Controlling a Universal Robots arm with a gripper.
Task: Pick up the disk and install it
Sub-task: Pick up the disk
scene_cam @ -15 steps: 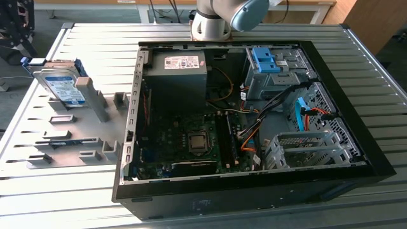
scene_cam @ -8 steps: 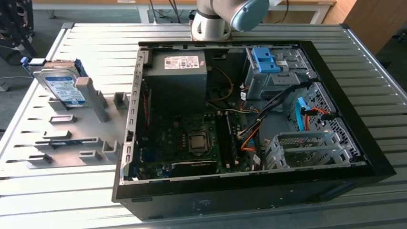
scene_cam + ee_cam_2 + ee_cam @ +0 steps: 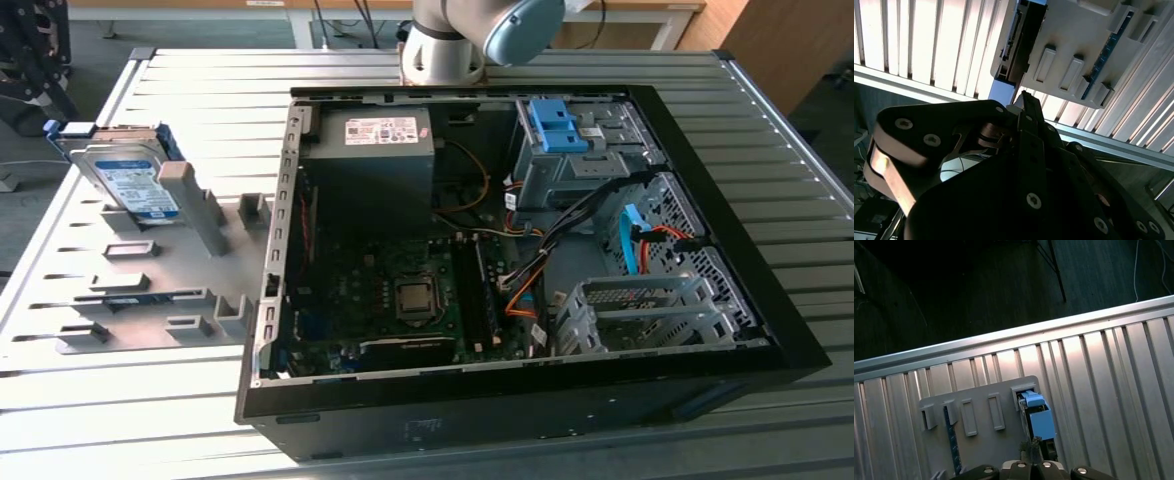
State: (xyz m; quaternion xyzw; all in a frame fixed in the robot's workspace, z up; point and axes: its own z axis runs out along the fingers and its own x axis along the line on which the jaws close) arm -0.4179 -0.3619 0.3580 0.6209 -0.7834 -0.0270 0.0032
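Observation:
The disk [image 3: 128, 182] stands on edge in a slot of the grey holder plate [image 3: 160, 262] on the exterior view's left, its white-and-blue label facing out and its blue rails on top. In the first wrist view the disk [image 3: 1036, 419] shows its blue handle end, with my gripper [image 3: 1032, 446] just above it and apart from it. In the second wrist view the gripper [image 3: 1026, 102] points at the disk's edge [image 3: 1013, 46], with a gap between them. Nothing is held.
An open black computer case [image 3: 747, 300] lies on the slatted metal table [image 3: 200, 70], to the right of the holder. Inside are a grey power supply [image 3: 370, 135], a blue bracket [image 3: 558, 125] on a drive cage, and grey cages [image 3: 641, 310]. The arm's base [image 3: 447, 45] stands behind the case.

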